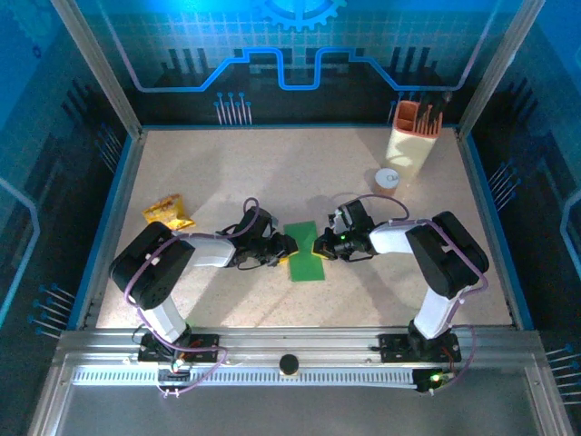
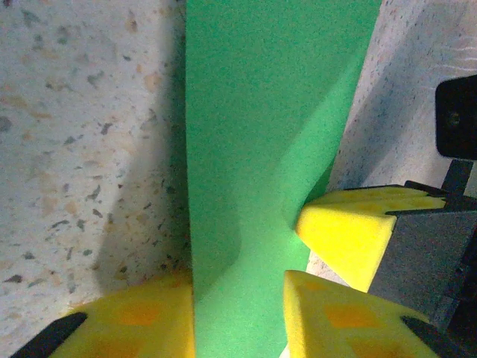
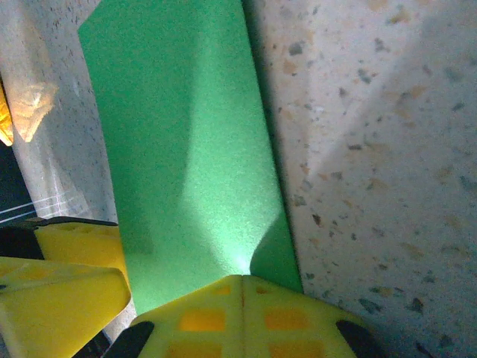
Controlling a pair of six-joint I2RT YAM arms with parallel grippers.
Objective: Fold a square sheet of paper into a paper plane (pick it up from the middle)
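Where both arms meet at mid-frame, the paper [image 1: 305, 254] lies as a narrow strip on the table [image 1: 272, 173]. The left gripper [image 2: 238, 291] has the strip between its part-open jaws. The right gripper [image 3: 242, 287] rests on the paper near the opposite edge, pads together. Farther left lies a packet [image 1: 168, 213]. At upper right stand a can [image 1: 388, 178] and a tool holder, all well apart from the paper.

Matt green paper [image 2: 261, 134] on a speckled (faintly grainy) tabletop [image 2: 82, 149].

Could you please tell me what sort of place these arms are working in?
Probably a robot lab or demo booth: a speckled table walled in by an aluminium frame and blue-lit panels bearing a gear graphic.
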